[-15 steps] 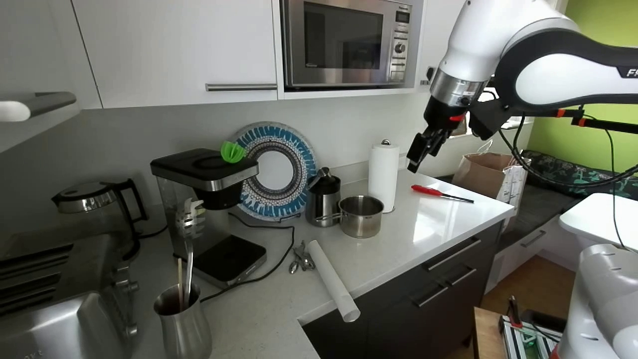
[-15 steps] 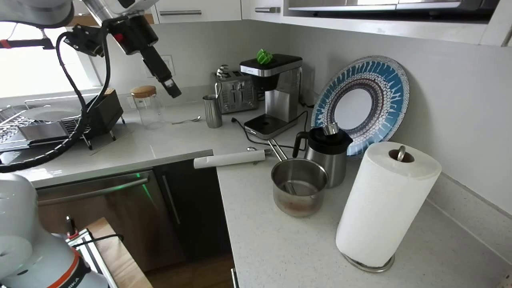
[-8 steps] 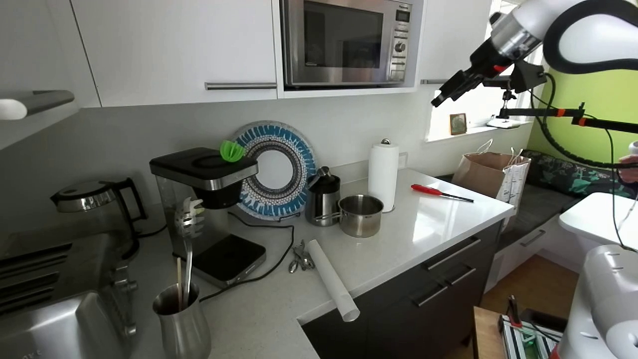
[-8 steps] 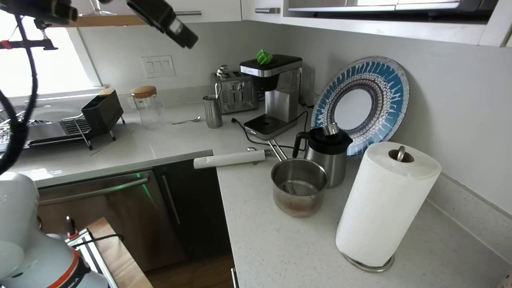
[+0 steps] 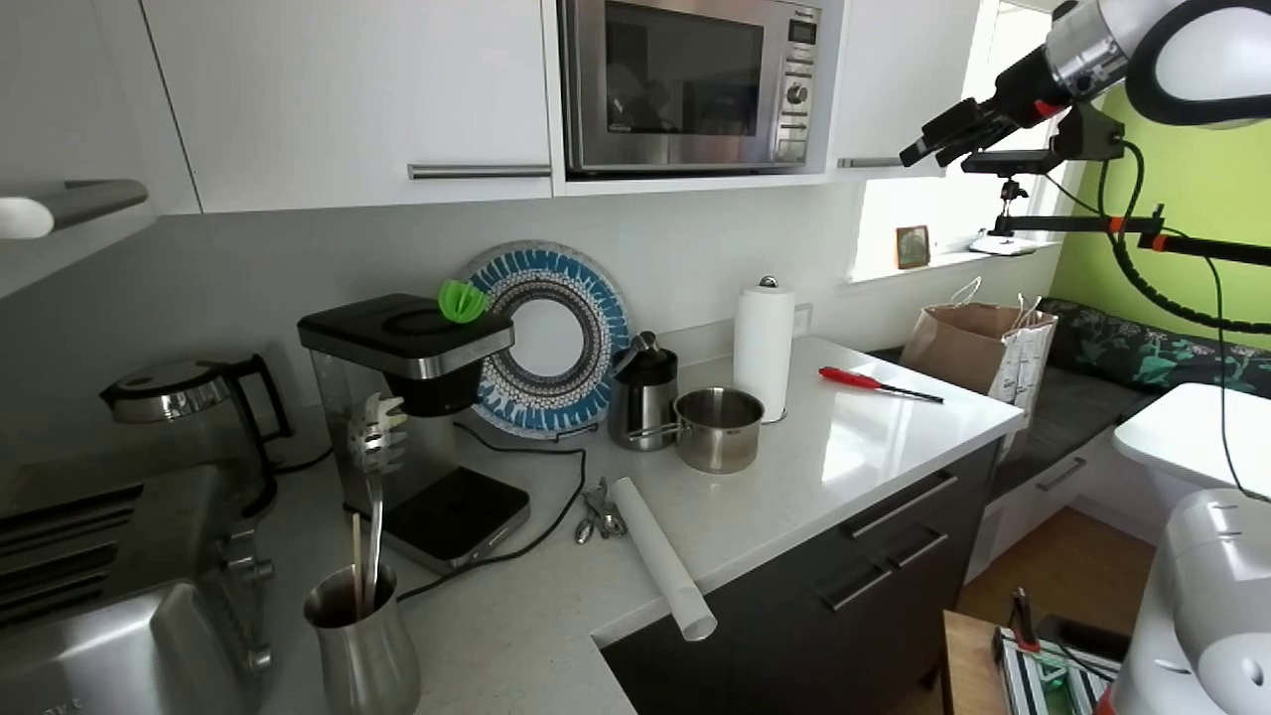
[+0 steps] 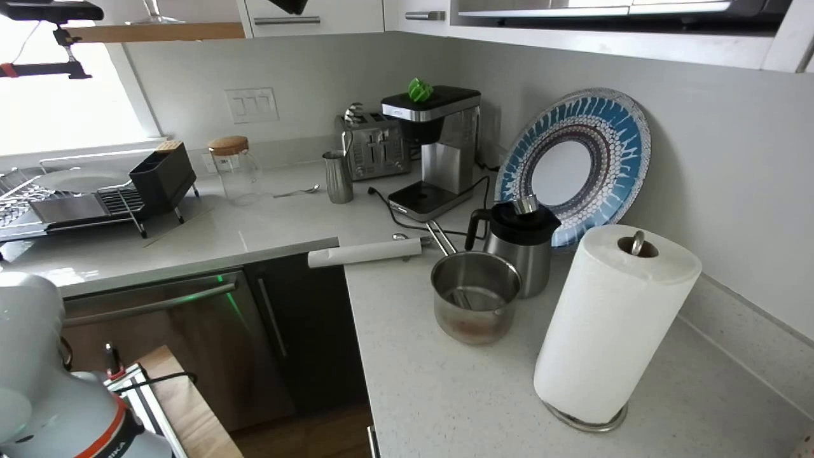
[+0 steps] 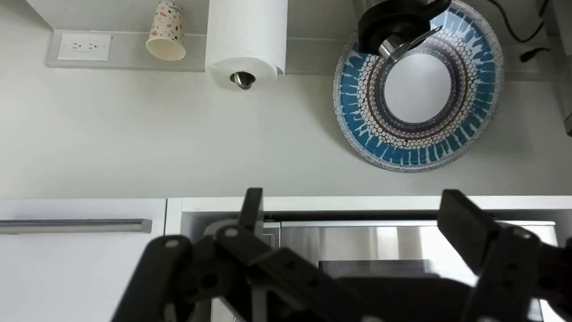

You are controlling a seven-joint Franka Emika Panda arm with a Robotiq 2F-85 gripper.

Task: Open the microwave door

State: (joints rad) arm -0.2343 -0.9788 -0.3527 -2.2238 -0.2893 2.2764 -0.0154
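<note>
The silver microwave sits in a white cabinet recess in an exterior view, with its control strip at the right. The microwave door is shut, with its dark window facing out. Only the microwave's lower edge shows in an exterior view. In the wrist view, which stands upside down, the door shows between and behind the fingers. My gripper is raised right of the microwave, pointing toward it, apart from it. The fingers are wide apart and empty in the wrist view. Only its black tip shows in an exterior view.
White cabinet doors flank the microwave. Below on the counter stand a paper towel roll, a steel pot, a blue patterned plate, a coffee maker and a red screwdriver. A camera mount stands behind the gripper.
My gripper has risen and drawn back to the right in an exterior view, and tilted from pointing down to a slant. It has almost left the top of an exterior view. The door has not moved.
</note>
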